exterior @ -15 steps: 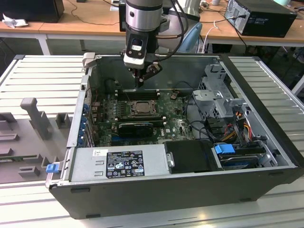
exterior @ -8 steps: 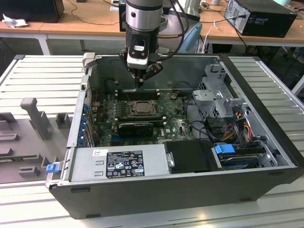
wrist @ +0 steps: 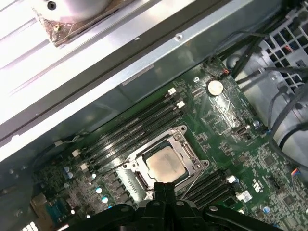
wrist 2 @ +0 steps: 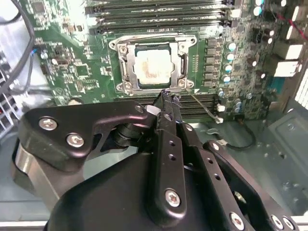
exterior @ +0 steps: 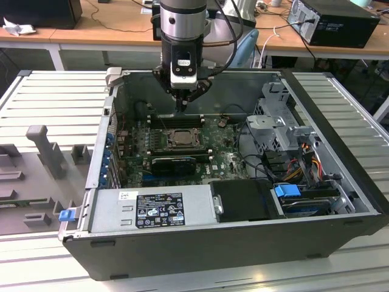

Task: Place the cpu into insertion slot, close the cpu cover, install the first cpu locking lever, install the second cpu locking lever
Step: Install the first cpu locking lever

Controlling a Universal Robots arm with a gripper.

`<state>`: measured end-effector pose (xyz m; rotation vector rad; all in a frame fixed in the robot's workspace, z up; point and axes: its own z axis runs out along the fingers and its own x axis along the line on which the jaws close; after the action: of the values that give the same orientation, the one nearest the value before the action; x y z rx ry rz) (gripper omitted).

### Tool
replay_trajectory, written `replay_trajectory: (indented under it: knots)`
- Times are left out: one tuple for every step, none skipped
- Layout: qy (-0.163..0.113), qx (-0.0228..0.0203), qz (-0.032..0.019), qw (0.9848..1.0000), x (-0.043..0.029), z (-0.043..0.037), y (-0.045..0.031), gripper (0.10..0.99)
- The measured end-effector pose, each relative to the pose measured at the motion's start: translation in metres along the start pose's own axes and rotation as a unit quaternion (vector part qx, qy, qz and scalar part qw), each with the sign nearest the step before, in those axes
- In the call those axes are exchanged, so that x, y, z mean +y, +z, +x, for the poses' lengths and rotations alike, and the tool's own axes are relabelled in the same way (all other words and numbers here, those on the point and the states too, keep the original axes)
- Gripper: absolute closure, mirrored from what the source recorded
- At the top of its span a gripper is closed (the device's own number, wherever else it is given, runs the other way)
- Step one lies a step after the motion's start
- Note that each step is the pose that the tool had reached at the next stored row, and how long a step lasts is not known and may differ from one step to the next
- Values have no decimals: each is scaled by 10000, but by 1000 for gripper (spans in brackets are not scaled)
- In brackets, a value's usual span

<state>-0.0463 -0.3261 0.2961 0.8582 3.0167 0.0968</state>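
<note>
Just over the insertion slot's [wrist 2: 117, 46] near edge hangs the gripper [wrist 2: 166, 96], fingers [wrist 2: 169, 113] pinched together. The cpu [wrist 2: 153, 67] lies in the slot, with the cpu cover [wrist 2: 179, 62] flat around it. The label [exterior: 159, 210] on the grey box [exterior: 194, 204] is too small to read.

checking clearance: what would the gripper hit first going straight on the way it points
Likely the edge of the cpu cover framing the cpu: the gripper points at that rim in the second wrist view. Depth is unclear; it might meet the motherboard just beside it.
</note>
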Motion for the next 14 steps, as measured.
replay_trajectory:
  knots:
    - [-152,9,2,9999,0,0,1,980]
    - [-312,19,4,9995,0,0,1,980]
    - [-433,26,6,9991,0,0,2,980]
    - [-473,29,7,9989,0,0,2,980]
    - [-518,33,8,9987,0,0,3,980]
    - [-566,37,9,9984,0,0,4,980]
    - [-612,39,10,9981,0,0,4,980]
    - [-657,42,10,9978,0,0,5,980]
    - [-698,45,11,9976,0,0,6,980]
    - [-731,47,11,9973,0,0,6,980]
    - [-759,48,12,9971,0,0,6,980]
    - [-798,51,12,9968,0,0,6,980]
    - [-831,53,12,9965,0,0,6,980]
    - [-855,54,13,9963,0,0,6,980]
